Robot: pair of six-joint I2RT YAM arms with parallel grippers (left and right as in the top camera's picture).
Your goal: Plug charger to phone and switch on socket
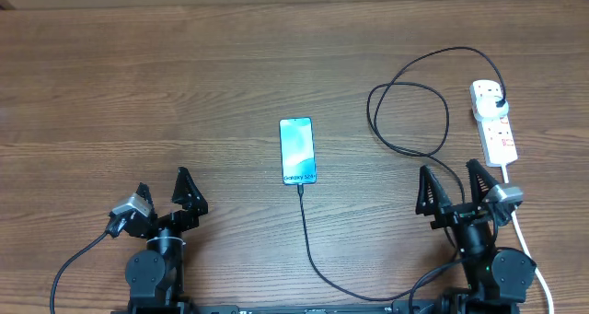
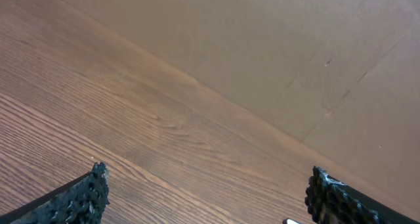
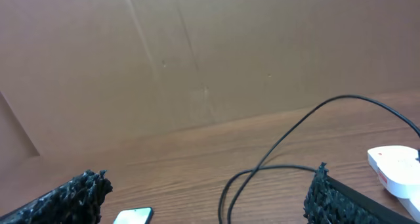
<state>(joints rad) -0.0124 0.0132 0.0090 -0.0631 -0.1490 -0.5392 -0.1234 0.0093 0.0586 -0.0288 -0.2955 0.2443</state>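
Gaping wide at the near left of the brown wood-grain table (image 1: pixel 138 93), the left gripper (image 1: pixel 164 187) holds nothing between its black textured fingers. Mid-table lies the slim smartphone (image 1: pixel 297 150) with its light-blue screen, well apart from both grippers. The thin black charger cable (image 1: pixel 304 226) meets its near edge, curves right and loops up to a white plug (image 1: pixel 498 103) seated in the white power strip (image 1: pixel 502 141). The right gripper (image 1: pixel 451 180), also spread and empty, sits near the loops, beside the strip.
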